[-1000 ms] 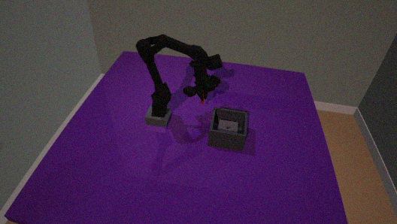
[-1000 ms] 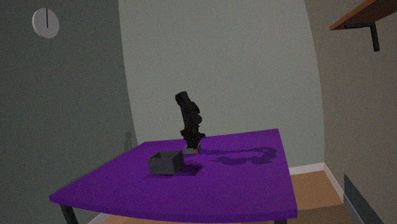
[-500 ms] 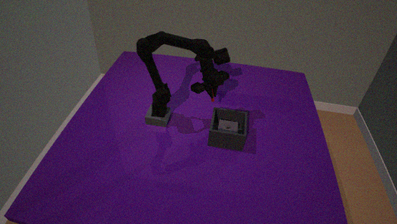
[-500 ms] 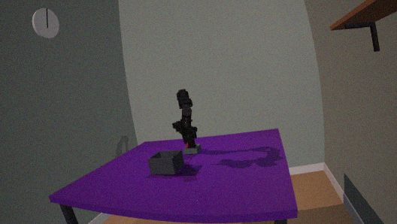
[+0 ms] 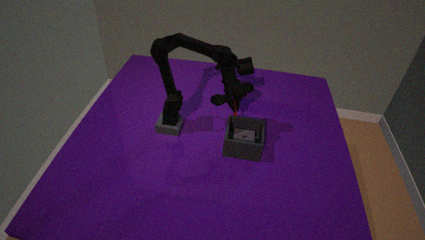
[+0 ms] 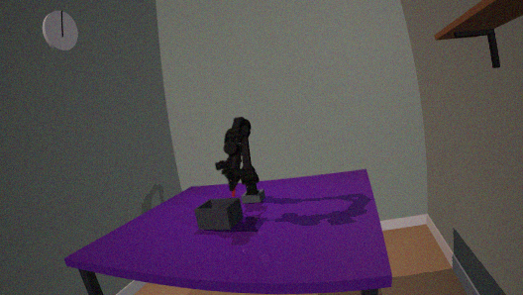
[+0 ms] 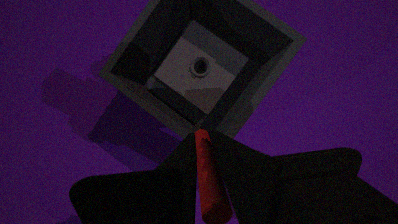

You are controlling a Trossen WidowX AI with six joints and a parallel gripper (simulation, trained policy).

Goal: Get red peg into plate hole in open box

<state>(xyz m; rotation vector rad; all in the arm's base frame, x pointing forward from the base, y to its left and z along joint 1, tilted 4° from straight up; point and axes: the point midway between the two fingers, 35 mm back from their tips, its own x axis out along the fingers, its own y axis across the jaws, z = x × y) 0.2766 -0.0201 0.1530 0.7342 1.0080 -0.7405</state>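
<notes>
The black arm (image 5: pixel 195 44) (image 6: pixel 247 148) goes up from its foot (image 5: pixel 169 128) (image 6: pixel 254 199), bends at the top, reaches over the worktop and then points down. The pincer (image 5: pixel 237 110) (image 6: pixel 233 189) (image 7: pixel 203 137) hangs low at the end, tips down. Its two dark fingers are pinched almost shut, with a thing tight between them.

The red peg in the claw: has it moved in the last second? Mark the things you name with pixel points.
Yes. In the top view, the red peg (image 5: pixel 235 114) (image 6: pixel 234 193) (image 7: pixel 210 177) has shifted toward the open box (image 5: pixel 243 150) (image 6: pixel 212 218) (image 7: pixel 270 77), now beside its rim.
</notes>
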